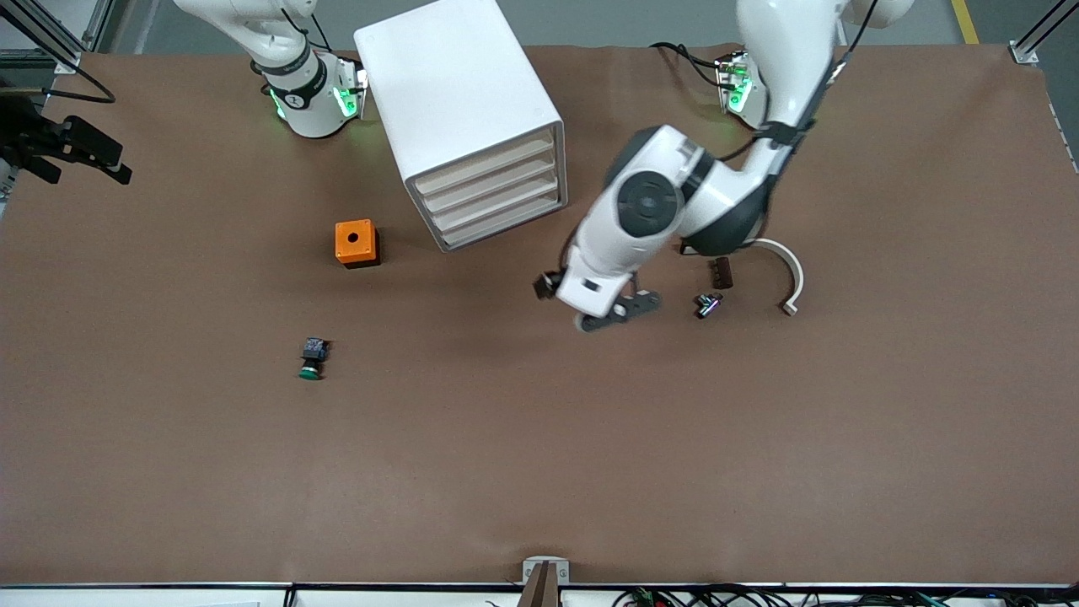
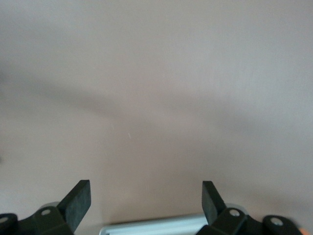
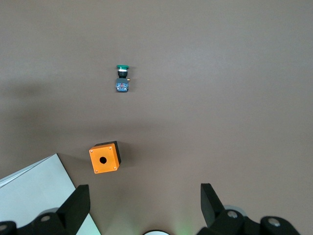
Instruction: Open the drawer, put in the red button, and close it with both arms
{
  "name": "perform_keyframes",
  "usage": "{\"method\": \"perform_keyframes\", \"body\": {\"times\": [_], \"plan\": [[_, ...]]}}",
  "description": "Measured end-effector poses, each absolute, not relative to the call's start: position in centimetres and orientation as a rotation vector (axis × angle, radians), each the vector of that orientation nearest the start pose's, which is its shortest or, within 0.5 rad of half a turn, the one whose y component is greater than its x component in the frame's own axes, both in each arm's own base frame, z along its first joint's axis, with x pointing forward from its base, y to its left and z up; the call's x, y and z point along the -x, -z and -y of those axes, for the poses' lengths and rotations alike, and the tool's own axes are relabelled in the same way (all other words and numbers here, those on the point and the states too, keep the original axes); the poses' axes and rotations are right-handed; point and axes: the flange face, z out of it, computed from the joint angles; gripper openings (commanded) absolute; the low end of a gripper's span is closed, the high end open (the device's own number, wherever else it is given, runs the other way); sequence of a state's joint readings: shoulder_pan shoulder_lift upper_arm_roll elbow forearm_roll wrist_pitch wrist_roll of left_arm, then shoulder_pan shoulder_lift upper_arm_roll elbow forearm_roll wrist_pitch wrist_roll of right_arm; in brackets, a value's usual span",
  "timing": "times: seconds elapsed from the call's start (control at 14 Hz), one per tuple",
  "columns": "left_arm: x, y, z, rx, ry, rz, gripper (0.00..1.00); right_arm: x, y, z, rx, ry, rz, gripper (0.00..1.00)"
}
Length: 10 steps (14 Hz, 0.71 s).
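The white drawer cabinet (image 1: 459, 110) stands near the robots' bases, and its stacked drawers (image 1: 493, 192) are all shut. My left gripper (image 1: 620, 310) hangs open over bare table just off the cabinet's front corner; the left wrist view shows only brown table between its fingertips (image 2: 145, 191). A small dark thing (image 1: 708, 304) lies on the table by the left arm's elbow; I cannot tell whether it is the red button. My right gripper (image 3: 144, 196) is open and empty, high up over the table beside the cabinet (image 3: 34, 196), and it is at the left edge of the front view.
An orange box with a hole (image 1: 356, 243) (image 3: 103, 158) sits beside the cabinet. A green-capped button (image 1: 312, 358) (image 3: 122, 78) lies nearer the front camera. A brown block (image 1: 721, 271) and a white curved piece (image 1: 791, 278) lie under the left arm.
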<state>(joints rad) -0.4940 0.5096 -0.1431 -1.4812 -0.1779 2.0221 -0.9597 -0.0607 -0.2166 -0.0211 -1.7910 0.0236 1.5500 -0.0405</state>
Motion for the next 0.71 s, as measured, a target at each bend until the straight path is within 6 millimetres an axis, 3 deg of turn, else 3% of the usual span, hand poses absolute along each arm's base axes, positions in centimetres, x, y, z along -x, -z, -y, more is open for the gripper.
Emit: {"method": "perform_keyframes", "body": {"times": [0.14,0.29,0.57,0.71], "plan": [[-60.0,-41.2,36.0,3.244,-0.181,0.828,1.0,-48.1,-63.1,3.8,3.111,-0.035,-0.062,1.0],[-61.8,-42.6,31.3,3.209,-0.183,0.933,1.0,-48.1,-63.1,3.8,3.111,-0.033,-0.06,1.0],[-63.9,-44.2,24.2,3.147,-0.199,1.085,1.0,-48.1,-63.2,3.8,3.112,-0.027,-0.058,1.0],[-64.4,-45.4,22.2,3.163,-0.169,1.078,1.0,-48.1,-63.2,3.8,3.112,-0.027,-0.058,1.0]]}}
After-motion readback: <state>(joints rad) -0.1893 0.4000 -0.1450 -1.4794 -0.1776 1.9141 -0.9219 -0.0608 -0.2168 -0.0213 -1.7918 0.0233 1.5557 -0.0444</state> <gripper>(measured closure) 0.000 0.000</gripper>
